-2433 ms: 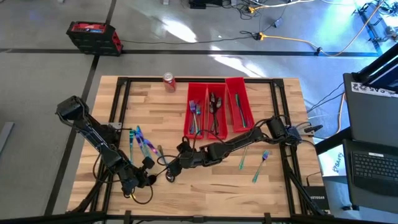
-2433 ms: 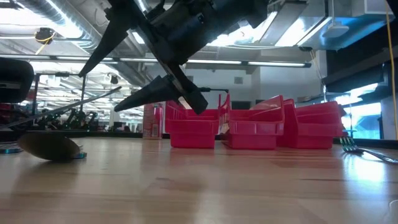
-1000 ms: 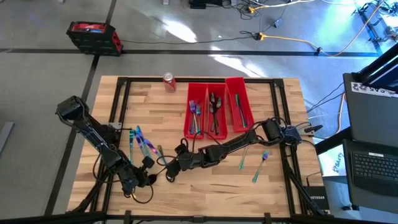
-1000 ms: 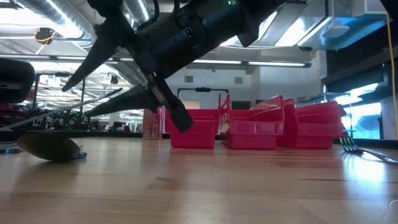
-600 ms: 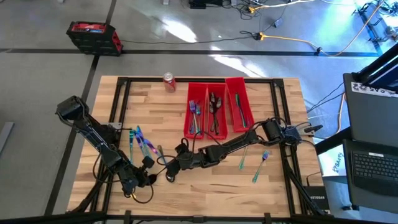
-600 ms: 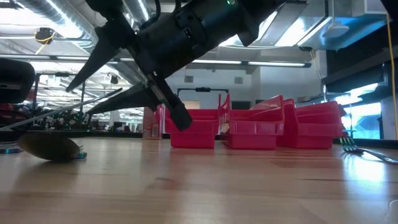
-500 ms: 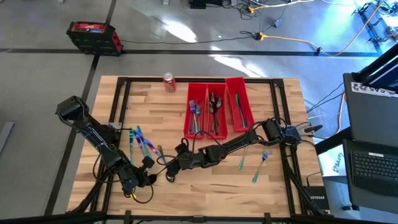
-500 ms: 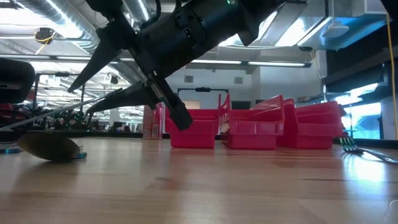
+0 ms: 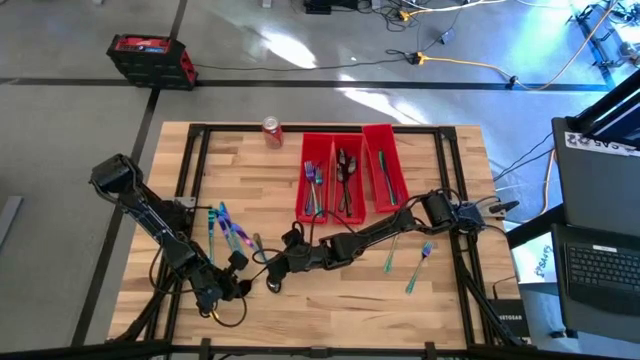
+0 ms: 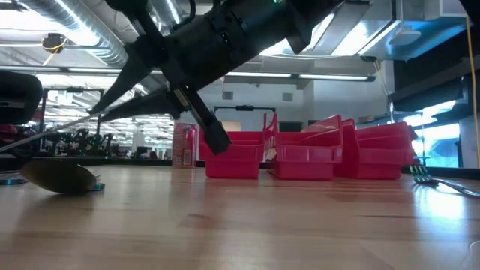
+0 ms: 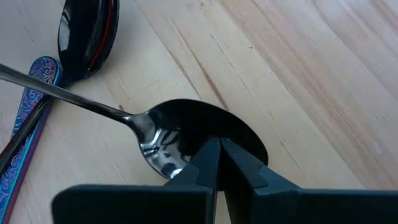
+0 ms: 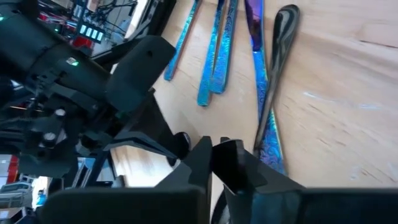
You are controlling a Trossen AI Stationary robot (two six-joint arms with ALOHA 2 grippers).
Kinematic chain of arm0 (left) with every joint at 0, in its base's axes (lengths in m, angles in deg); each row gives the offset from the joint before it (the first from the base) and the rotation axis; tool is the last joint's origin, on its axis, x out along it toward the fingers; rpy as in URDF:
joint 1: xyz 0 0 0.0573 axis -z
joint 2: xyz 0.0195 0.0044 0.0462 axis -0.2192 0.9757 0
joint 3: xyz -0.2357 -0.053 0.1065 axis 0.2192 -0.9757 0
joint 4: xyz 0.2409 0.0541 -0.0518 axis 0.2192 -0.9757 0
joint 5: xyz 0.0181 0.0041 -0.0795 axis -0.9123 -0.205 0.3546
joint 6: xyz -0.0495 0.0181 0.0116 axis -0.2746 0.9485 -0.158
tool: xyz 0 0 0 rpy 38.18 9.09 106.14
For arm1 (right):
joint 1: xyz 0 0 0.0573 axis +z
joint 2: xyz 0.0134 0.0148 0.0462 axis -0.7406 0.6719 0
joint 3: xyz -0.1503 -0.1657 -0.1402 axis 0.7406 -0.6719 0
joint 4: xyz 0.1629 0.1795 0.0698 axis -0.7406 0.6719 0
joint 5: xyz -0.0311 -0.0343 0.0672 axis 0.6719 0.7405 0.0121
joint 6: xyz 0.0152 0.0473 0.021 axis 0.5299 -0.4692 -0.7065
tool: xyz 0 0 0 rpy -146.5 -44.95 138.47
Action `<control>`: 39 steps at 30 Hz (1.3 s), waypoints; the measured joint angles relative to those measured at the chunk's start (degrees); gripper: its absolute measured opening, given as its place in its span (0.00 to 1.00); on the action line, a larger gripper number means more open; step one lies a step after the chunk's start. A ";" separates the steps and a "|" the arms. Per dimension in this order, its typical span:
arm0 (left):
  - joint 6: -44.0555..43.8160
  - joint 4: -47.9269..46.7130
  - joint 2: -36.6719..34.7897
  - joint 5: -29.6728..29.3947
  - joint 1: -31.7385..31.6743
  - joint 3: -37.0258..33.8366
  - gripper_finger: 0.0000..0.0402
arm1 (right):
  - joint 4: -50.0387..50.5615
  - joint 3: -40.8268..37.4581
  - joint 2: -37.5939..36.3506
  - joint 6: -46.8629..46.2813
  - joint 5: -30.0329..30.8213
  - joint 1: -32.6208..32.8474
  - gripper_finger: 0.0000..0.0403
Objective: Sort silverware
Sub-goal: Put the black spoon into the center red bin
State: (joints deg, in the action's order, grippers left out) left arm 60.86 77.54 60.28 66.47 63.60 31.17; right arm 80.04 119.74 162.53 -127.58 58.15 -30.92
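Worktop (image 9: 330, 300): bins (image 9: 392, 165) at the rear edge are already holding sorted forks, spoons and knives. Right hand (image 9: 271, 283), near the front edge, is just going from spread to clenched; whether it is pinching a spoon (image 11: 186, 134) handle, cannot tell. If so, a handover is starting. Left hand (image 9: 237, 290) is waiting clenched on a dark spoon's bowl beside it. Silverware (image 9: 228, 232) is lying loose toward the left edge: slim teal-purple pieces and dark spoons. Two more (image 9: 415, 268) are lying toward the right edge.
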 joint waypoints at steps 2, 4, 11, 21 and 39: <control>0.00 0.00 0.00 0.00 0.00 0.00 0.00 | 0.02 0.02 -0.01 -0.03 0.00 0.00 0.01; 0.00 0.00 0.00 0.02 0.00 0.00 0.00 | 0.11 0.02 -0.03 -0.01 0.00 0.00 0.01; -0.21 0.10 0.00 0.02 0.00 -0.01 0.00 | 0.28 0.02 -0.06 0.24 -0.04 0.04 0.00; -10.29 0.72 0.02 -0.02 0.00 -0.11 0.01 | 0.52 0.02 -0.06 0.29 -0.54 0.04 0.00; -12.24 3.78 0.15 -1.44 0.06 -0.11 0.18 | 0.68 0.02 -0.08 0.35 -0.66 0.04 0.00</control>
State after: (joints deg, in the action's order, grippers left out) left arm 48.61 81.32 60.44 65.03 63.66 31.06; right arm 80.71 119.76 162.45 -127.23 57.49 -30.88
